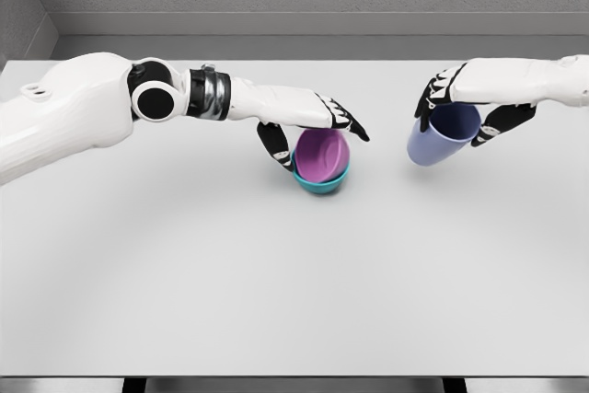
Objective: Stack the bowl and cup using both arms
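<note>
Beyond the white table's [276,301] bare near half, the left hand [308,121] pinches the tilted purple bowl [320,165] inside a teal one at centre, while at two o'clock the right hand [474,103] wraps the lifted lavender cup [442,135], a clear gap between them.

A plain white surface [276,283] fills the view. A purple bowl sits tilted inside a teal one, just toward twelve o'clock of its centre.
</note>
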Robot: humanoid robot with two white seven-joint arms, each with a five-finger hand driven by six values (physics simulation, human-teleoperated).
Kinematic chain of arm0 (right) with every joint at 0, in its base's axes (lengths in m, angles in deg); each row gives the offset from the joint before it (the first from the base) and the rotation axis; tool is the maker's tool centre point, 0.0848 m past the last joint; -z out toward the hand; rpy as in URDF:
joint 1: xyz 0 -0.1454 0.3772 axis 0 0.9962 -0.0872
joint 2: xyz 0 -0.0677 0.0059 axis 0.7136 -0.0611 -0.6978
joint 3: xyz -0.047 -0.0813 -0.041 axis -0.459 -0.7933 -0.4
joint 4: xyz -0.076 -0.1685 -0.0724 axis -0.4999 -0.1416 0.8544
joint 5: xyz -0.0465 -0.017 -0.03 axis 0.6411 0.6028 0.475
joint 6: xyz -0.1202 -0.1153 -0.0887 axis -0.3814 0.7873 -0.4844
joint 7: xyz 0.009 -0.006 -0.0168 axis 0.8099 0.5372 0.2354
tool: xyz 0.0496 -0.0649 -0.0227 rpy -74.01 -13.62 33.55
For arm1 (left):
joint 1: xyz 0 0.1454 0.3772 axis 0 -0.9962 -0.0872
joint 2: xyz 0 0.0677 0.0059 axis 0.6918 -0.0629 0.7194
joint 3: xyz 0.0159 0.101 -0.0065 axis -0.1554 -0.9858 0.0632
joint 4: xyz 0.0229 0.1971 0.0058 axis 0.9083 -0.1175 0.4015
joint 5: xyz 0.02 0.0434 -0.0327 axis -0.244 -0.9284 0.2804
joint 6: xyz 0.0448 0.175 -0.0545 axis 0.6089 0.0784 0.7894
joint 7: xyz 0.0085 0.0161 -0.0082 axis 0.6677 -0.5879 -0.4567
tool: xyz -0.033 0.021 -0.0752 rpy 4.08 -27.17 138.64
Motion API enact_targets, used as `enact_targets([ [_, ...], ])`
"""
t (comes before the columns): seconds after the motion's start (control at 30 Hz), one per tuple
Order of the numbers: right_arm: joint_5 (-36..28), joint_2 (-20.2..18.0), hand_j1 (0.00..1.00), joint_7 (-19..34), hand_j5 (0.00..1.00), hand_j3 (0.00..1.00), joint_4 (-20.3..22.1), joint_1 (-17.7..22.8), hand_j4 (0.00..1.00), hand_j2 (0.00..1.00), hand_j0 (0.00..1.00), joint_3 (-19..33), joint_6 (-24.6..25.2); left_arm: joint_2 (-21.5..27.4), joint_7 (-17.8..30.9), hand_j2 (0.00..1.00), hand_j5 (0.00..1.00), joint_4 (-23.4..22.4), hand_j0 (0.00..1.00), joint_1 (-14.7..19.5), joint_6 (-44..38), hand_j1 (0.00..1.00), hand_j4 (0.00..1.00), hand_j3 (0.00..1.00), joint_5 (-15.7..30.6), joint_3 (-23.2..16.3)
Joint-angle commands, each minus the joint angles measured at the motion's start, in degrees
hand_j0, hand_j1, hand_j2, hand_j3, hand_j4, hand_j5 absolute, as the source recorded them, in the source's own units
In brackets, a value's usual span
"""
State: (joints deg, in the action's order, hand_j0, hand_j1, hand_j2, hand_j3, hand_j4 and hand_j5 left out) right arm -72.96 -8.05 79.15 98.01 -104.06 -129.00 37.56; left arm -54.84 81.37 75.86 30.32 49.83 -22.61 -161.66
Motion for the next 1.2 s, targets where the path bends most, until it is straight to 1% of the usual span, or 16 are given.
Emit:
enact_targets([
  [0.0,-0.4,0.0,0.57,0.0,0.57,0.57,0.0,0.0,0.57,0.57,0.57,0.1,0.2,0.0,-0.1,1.00,1.00,0.0,1.00,0.0,-0.1,1.00,1.00,1.00,0.4,0.1],
  [0.13,-0.4,0.0,0.57,0.0,0.57,0.57,0.1,0.0,0.57,0.57,0.57,0.1,0.2,0.7,-0.5,1.00,1.00,0.0,1.00,-0.1,-0.1,1.00,1.00,1.00,0.5,0.4],
  [0.23,-0.4,0.0,0.57,0.0,0.57,0.57,0.1,0.0,0.57,0.57,0.57,0.1,0.2,3.9,-0.6,1.00,1.00,0.0,1.00,0.0,-0.1,1.00,1.00,1.00,0.5,1.1],
  [0.27,-0.4,0.0,0.57,0.0,0.57,0.57,0.0,0.0,0.57,0.57,0.57,0.1,0.2,5.0,-0.7,1.00,1.00,0.1,1.00,0.0,-0.1,1.00,1.00,1.00,0.5,1.7],
  [0.43,-0.4,0.1,0.57,0.0,0.57,0.57,0.0,0.0,0.57,0.57,0.57,0.4,0.2,12.7,-0.6,1.00,1.00,0.3,1.00,-0.8,-0.1,1.00,1.00,1.00,0.2,7.9],
  [0.47,-0.4,0.1,0.57,0.0,0.57,0.57,0.0,0.0,0.57,0.57,0.57,0.5,0.2,13.7,-0.6,1.00,1.00,0.3,1.00,-1.2,-0.1,1.00,1.00,1.00,0.2,8.2],
  [0.53,-0.4,0.2,0.57,0.0,0.57,0.57,0.0,0.0,0.57,0.57,0.57,0.5,0.2,16.4,-0.6,1.00,1.00,0.6,1.00,-2.5,-0.1,1.00,1.00,1.00,0.0,10.7],
  [0.6,-0.4,0.1,0.57,0.0,0.57,0.57,0.0,0.0,0.57,0.57,0.57,0.6,0.2,18.1,-0.6,1.00,1.00,0.5,1.00,-3.3,-0.1,1.00,1.00,1.00,0.0,11.9],
  [0.67,-0.4,0.1,0.57,0.0,0.57,0.57,0.1,0.0,0.57,0.57,0.57,0.6,0.2,19.6,-0.6,1.00,1.00,0.3,1.00,-5.4,-0.1,1.00,1.00,1.00,-0.2,14.7],
  [0.77,-0.4,0.1,0.57,0.0,0.57,0.57,0.1,0.0,0.57,0.57,0.57,0.6,0.2,23.1,-0.6,1.00,1.00,-0.1,1.00,-6.3,-0.1,1.00,1.00,1.00,-0.2,15.4],
  [0.8,-0.4,0.0,0.57,0.0,0.57,0.57,0.1,-0.1,0.57,0.57,0.57,0.6,0.2,24.4,-0.6,1.00,1.00,-0.1,1.00,-7.8,-0.1,1.00,1.00,1.00,-0.1,15.7],
  [0.87,-0.4,0.1,0.57,0.0,0.57,0.57,0.1,-0.4,0.57,0.57,0.57,0.6,0.2,26.3,-0.5,1.00,1.00,-0.2,1.00,-12.8,-0.1,1.00,1.00,1.00,-0.2,22.0],
  [0.9,-0.4,0.1,0.57,0.0,0.57,0.57,0.1,-0.3,0.57,0.57,0.57,0.6,0.2,27.3,-0.4,1.00,1.00,-0.2,1.00,-14.5,-0.1,1.00,1.00,1.00,-0.3,23.7],
  [0.97,-0.4,0.2,0.57,0.0,0.57,0.57,0.1,-0.4,0.57,0.57,0.57,0.6,0.2,29.3,-0.4,1.00,1.00,-1.0,1.00,-14.9,-0.1,1.00,1.00,1.00,-0.3,23.9],
  [1.0,-0.4,0.2,0.57,0.0,0.57,0.57,0.1,-0.4,0.57,0.57,0.57,0.6,0.2,29.7,-0.4,1.00,1.00,-1.8,1.00,-15.8,-0.1,1.00,1.00,1.00,-0.3,24.0],
  [1.17,-0.4,1.4,0.57,0.0,0.57,0.57,0.0,-0.4,0.57,0.57,0.57,0.6,0.2,29.8,-0.2,1.00,1.00,-1.9,1.00,-16.6,-0.1,1.00,1.00,1.00,-0.3,24.8],
])
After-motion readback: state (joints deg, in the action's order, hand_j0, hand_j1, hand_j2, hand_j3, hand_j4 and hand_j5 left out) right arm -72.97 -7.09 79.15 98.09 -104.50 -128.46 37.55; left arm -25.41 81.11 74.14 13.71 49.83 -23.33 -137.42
